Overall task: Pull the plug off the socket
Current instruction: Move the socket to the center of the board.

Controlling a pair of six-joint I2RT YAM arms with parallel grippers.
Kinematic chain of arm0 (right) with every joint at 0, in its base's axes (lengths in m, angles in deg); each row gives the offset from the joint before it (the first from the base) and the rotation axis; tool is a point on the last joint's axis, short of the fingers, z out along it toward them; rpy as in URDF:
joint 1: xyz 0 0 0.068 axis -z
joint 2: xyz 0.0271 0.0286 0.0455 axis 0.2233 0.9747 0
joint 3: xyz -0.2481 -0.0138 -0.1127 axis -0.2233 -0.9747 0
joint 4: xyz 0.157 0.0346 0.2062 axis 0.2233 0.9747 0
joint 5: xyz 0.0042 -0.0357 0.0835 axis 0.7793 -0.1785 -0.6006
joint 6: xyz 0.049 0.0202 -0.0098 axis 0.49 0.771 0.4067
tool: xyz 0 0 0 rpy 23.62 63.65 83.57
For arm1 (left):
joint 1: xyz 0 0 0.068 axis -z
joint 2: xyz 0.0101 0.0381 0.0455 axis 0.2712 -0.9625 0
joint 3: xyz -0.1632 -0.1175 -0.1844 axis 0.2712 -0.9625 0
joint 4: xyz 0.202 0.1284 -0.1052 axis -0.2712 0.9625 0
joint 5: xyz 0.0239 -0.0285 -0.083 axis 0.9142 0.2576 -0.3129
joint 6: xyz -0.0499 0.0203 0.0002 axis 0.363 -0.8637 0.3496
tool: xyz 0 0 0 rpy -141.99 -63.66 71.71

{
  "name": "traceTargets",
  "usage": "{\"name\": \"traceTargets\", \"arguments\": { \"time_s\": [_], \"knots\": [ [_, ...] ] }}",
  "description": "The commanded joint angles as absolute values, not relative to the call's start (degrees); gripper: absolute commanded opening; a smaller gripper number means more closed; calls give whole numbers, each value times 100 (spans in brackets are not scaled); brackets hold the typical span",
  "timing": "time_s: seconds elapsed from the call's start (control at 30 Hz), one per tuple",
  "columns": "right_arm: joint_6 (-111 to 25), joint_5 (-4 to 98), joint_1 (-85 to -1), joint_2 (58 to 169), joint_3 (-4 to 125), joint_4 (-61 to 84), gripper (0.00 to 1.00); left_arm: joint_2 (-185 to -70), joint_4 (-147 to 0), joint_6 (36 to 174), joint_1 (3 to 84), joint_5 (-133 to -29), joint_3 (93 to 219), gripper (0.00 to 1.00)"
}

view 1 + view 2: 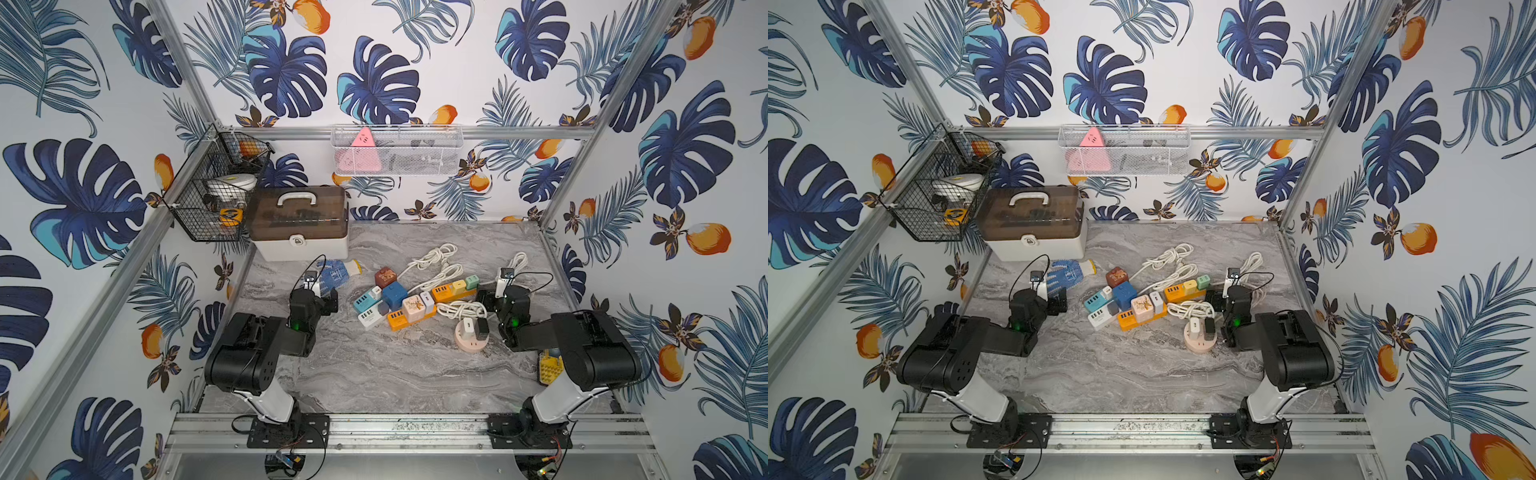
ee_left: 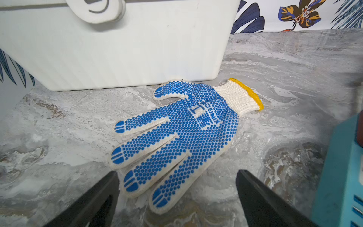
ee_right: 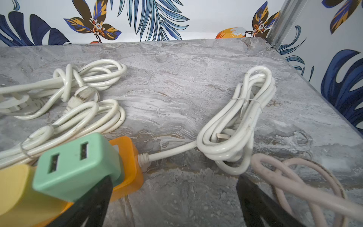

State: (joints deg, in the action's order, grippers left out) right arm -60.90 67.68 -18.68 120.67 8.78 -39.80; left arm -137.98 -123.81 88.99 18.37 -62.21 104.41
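R gripper (image 3: 172, 182) spread, by green plug (image 3: 78, 165), poss touching

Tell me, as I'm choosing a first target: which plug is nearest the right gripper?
The mint-green plug at the cord end of the orange strip, beside the right gripper; the yellow plug sits farther off.

Power strips (image 1: 397, 322) centre of table (image 1: 395, 374); cords (image 1: 432, 255) behind; glove (image 1: 338, 271) left, before toolbox (image 1: 301, 224); round socket (image 1: 461, 344) front-right.

yellow item (image 1: 548, 370): mostly hidden | teal strip (image 2: 341, 173): cropped, blurred
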Motion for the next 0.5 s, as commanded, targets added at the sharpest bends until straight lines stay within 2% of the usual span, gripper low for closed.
{"name": "traceTargets", "arguments": {
  "time_s": [0.0,0.47],
  "knots": [
    [-6065,6690,-1862,12064,872,-4024,100,-13786,-12459,8841,1829,-6258,10459,99],
    [-6091,6677,-1862,12073,868,-4086,100,-13782,-12450,8837,1828,-6251,10458,99]
  ]
}}
